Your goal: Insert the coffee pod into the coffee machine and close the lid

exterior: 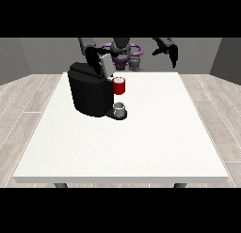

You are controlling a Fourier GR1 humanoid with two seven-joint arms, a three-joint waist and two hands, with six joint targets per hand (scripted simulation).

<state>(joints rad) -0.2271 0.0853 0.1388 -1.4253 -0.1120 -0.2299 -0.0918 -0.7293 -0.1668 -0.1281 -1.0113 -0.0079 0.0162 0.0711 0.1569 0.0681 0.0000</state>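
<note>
Cannot pick out the coffee pod on its own anywhere: nothing loose on the tabletop, and no telling whether it sits in the machine or under the hand above it. Next outward, the coffee machine (88, 93), a bulky black body standing on the table's far half, left of the middle. On its side towards the view's right, a red round holder (119, 86) jutting out near the top. Straight below that, a small grey cup (120, 109) upright on the machine's low black base, apart from the red holder above. At the machine's top rear, a pale grey lid (104, 63), tilted up and so not closed. Right against that lid and the machine's top edge, the hand at the view's left (95, 55), reaching down from the dark arm; too small and dark against the machine to tell whether clenched, released or grasping anything. Well apart, up in the air beyond the table's far edge, the hand at the view's right (168, 51), released, fingers hanging relaxed with the thumb spread aside, grasping nothing. Under it all, the large white table (141, 147). Behind the far edge, the robot's torso (121, 50) with purple parts. Around the table, a pale wood-plank floor (19, 98) and grey walls.
</note>
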